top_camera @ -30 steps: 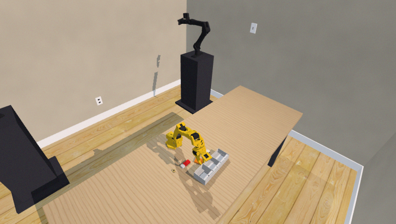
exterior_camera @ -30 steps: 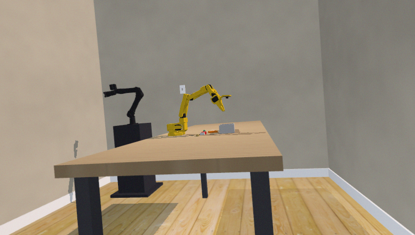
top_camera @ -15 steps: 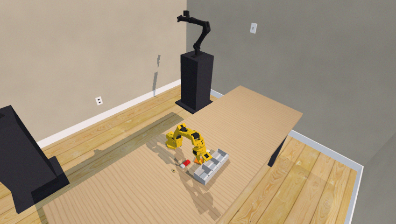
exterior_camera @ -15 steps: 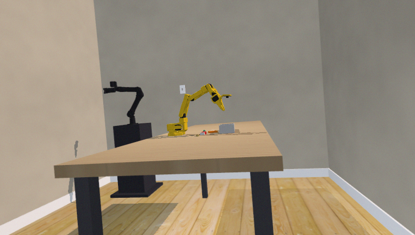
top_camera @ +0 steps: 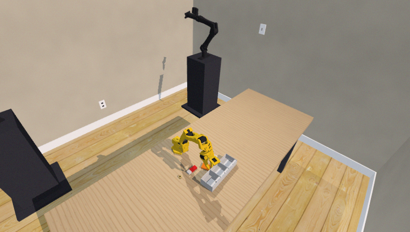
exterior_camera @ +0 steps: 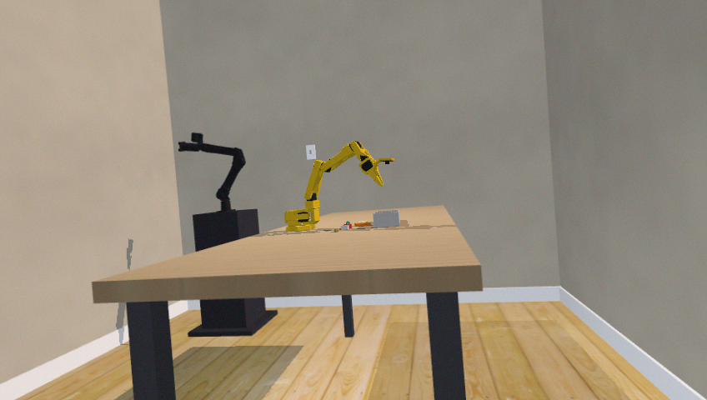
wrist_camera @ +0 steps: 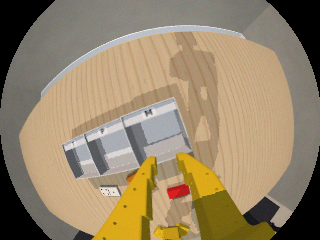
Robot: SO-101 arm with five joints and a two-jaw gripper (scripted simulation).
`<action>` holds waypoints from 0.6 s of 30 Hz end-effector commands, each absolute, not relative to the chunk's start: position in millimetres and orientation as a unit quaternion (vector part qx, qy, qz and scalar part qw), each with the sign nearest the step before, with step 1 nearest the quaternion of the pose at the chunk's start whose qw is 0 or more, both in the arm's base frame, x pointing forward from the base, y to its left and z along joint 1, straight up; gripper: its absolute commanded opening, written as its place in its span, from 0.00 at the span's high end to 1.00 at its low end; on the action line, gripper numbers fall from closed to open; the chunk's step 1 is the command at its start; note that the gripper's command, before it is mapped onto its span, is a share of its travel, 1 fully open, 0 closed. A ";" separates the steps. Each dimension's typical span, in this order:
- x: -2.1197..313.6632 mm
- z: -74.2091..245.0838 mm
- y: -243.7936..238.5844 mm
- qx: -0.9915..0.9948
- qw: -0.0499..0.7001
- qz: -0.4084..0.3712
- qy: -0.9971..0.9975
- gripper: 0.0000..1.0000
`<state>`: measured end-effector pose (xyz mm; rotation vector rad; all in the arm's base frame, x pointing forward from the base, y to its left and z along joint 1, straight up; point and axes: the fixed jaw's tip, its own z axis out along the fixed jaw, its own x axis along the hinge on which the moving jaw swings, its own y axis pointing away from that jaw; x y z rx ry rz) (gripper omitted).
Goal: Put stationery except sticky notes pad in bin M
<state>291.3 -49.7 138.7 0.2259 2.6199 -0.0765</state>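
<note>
The hand [wrist_camera: 172, 168], nearly closed and empty, hangs high over the bins [top_camera: 218, 172]; it must next descend and open for stationery.

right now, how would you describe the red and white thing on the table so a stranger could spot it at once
Start at the wooden table and find the yellow arm next to the row of grey bins. On the side of the bins nearest the arm's base lies a small block, half red and half white. An orange item and a tiny tan object lie nearby; only this block is two-coloured.

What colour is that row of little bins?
Light grey bins, clearest in the top view.
</note>
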 end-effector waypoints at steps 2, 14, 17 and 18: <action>292.8 150.4 -47.3 0.075 0.275 -0.030 0.958 0.93; 295.8 141.3 -47.9 0.075 0.275 -0.030 0.958 0.93; 297.7 131.4 -48.3 0.075 0.275 -0.030 0.958 0.93; 298.0 127.6 -48.3 0.075 0.275 -0.030 0.958 0.93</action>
